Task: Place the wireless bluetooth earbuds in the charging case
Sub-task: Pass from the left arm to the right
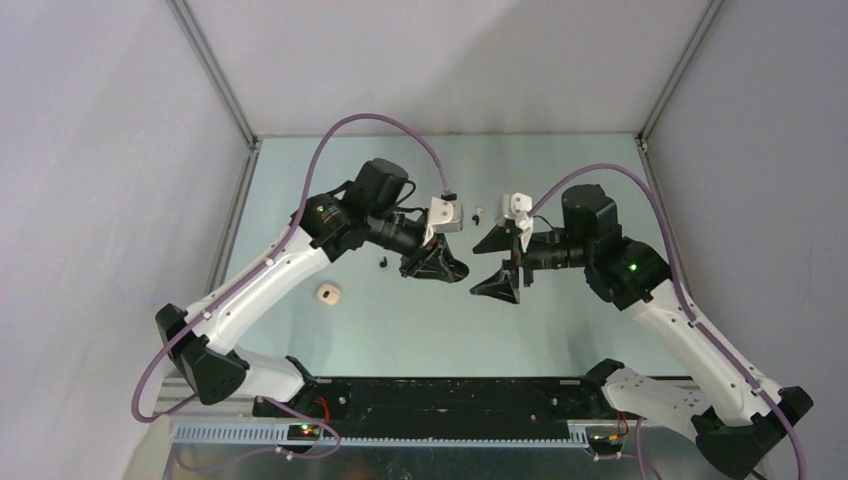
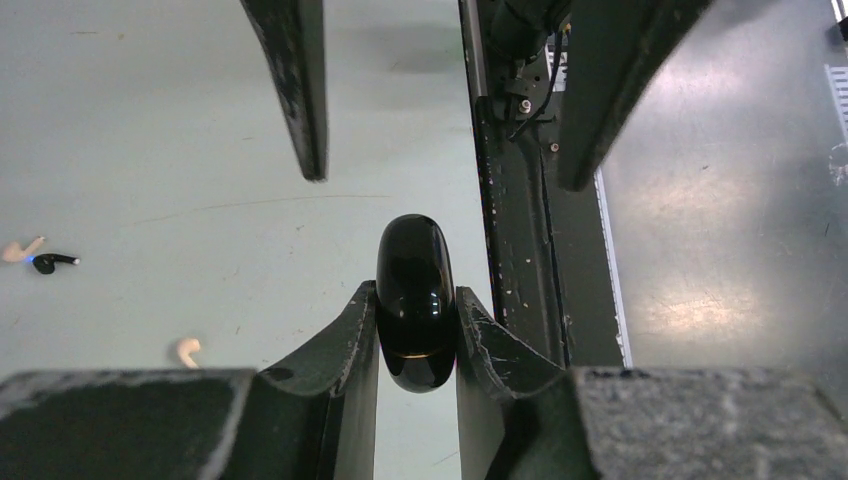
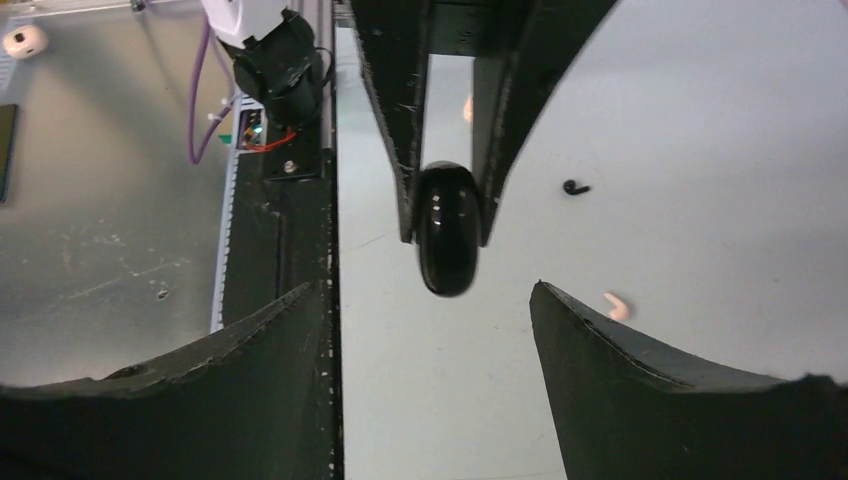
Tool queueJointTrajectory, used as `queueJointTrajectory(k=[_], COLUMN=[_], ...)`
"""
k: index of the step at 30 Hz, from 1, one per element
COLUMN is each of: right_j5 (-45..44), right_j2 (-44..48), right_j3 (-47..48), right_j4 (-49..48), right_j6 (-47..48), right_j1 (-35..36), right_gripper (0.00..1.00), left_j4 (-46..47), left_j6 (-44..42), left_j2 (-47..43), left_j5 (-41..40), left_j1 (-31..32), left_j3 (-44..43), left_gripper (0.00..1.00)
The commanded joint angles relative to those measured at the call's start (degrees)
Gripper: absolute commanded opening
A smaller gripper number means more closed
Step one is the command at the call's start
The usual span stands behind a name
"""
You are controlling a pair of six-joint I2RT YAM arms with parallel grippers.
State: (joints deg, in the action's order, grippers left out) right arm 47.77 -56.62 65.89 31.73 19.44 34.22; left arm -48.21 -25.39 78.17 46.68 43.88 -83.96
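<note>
My left gripper (image 2: 415, 295) is shut on a glossy black charging case (image 2: 415, 290), held edge-on above the table; the case lid looks closed. My right gripper (image 3: 425, 290) faces it, open, with the case (image 3: 447, 228) just beyond its fingertips and nothing between them. In the top view the two grippers, left (image 1: 445, 265) and right (image 1: 497, 263), meet at the table's middle. A black earbud (image 2: 50, 262) lies beside a pale earbud (image 2: 20, 248), and another pale earbud (image 2: 187, 349) lies nearer. The right wrist view shows a black earbud (image 3: 574, 187) and a pale earbud (image 3: 617, 305) on the table.
A beige case (image 1: 330, 292) sits on the table left of the grippers. A loose black earbud (image 1: 384, 262) lies by the left arm. The black base rail (image 1: 450, 400) runs along the near edge, and grey walls enclose the table.
</note>
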Motion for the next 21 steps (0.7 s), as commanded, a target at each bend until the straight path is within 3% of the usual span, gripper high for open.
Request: queueJointTrajectory(k=[1, 11, 21], right_j5=[-1.60, -4.68, -3.14], right_j2=[0.78, -0.90, -0.70], right_j3=[-2.09, -3.25, -4.34], right_j4=[-4.83, -5.31, -1.46], right_j6=[-1.08, 0.51, 3.70], right_j1=[2.72, 4.60, 4.23], right_gripper=[0.79, 0.64, 0.60], left_j4=[3.61, 1.11, -0.10], left_j6=[1.53, 0.09, -1.05], left_j2=[0.09, 2.23, 3.06], left_j5=[1.84, 2.07, 0.40], left_j1=[0.72, 3.51, 4.53], left_j3=[0.47, -0.86, -2.17], left_gripper=[0.20, 0.20, 0.19])
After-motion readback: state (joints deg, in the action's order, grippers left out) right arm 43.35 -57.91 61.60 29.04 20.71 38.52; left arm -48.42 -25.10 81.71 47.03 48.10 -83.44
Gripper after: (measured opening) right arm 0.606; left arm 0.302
